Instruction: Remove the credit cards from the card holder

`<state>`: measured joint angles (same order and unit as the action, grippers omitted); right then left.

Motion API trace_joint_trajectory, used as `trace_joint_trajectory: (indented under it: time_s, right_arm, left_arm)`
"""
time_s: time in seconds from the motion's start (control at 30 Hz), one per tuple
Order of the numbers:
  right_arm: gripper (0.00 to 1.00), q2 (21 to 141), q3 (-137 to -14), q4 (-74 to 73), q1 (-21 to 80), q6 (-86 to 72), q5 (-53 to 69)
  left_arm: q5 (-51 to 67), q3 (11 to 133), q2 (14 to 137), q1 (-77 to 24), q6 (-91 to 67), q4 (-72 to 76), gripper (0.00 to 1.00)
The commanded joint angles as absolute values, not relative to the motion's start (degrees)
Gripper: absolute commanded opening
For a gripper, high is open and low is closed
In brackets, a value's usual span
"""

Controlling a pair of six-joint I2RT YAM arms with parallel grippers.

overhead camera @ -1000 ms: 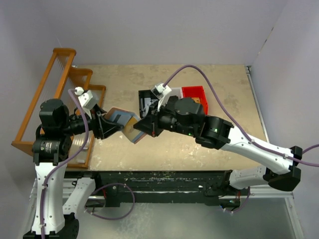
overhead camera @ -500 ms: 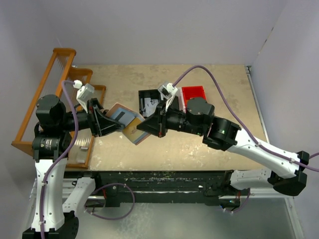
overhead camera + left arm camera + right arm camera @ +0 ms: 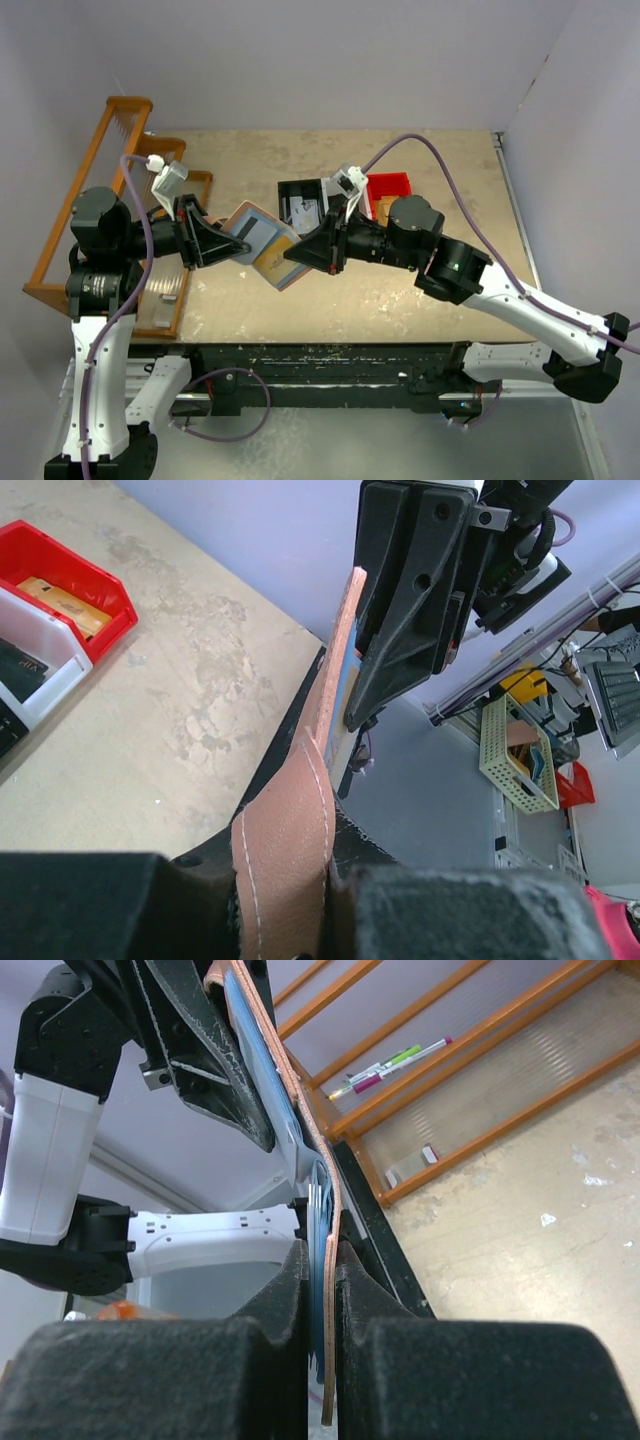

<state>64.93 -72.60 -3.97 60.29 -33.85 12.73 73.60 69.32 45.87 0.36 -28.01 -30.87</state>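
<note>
Card holder (image 3: 262,238) shifted right | spans left gripper (image 3: 242,248) to right gripper (image 3: 292,252), both clamped

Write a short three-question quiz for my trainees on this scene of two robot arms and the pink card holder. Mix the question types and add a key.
1. True or false: the salmon-pink leather card holder lies flat on the tan tabletop.
2. Where does the orange wooden rack stand? A) along the table's left side B) along its right side C) between the arms' bases
3. Fill in: the card holder is pinched by ___ of the two claws.
Key: 1 false; it is held up off the table between the left claw and the right claw. 2 A. 3 both.
</note>
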Motion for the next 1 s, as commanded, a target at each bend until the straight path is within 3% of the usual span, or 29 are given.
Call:
trace_joint_trajectory:
  time_s: [0.0,0.23,0.4,0.63,0.83,0.97]
  right_arm:
    - [0.0,63.6,-72.5,1.1,59.8,-34.0,16.2]
    - [0.0,64.4,-72.3,2.8,59.3,-33.8,21.9]
    - [0.0,64.9,-72.0,5.3,58.4,-33.6,29.7]
    - [0.0,65.6,-72.5,5.8,58.0,-34.2,31.9]
    - [0.0,65.4,-72.2,5.7,57.8,-34.6,31.4]
    - [0.0,65.1,-72.0,5.6,57.5,-35.0,30.9]
  left_arm:
    - [74.2,68.8,46.0,0.6,-33.1,-25.0,0.16]
    - [78.5,64.4,46.1,0.6,-47.2,-13.2,0.11]
    - [81.2,63.8,47.3,0.6,-53.0,-8.8,0.12]
    - [80.5,64.2,47.4,0.6,-50.2,-11.4,0.34]
    - [79.0,64.0,46.7,0.6,-48.1,-13.2,0.39]
    - [78.0,64.0,45.9,0.6,-47.6,-13.4,0.52]
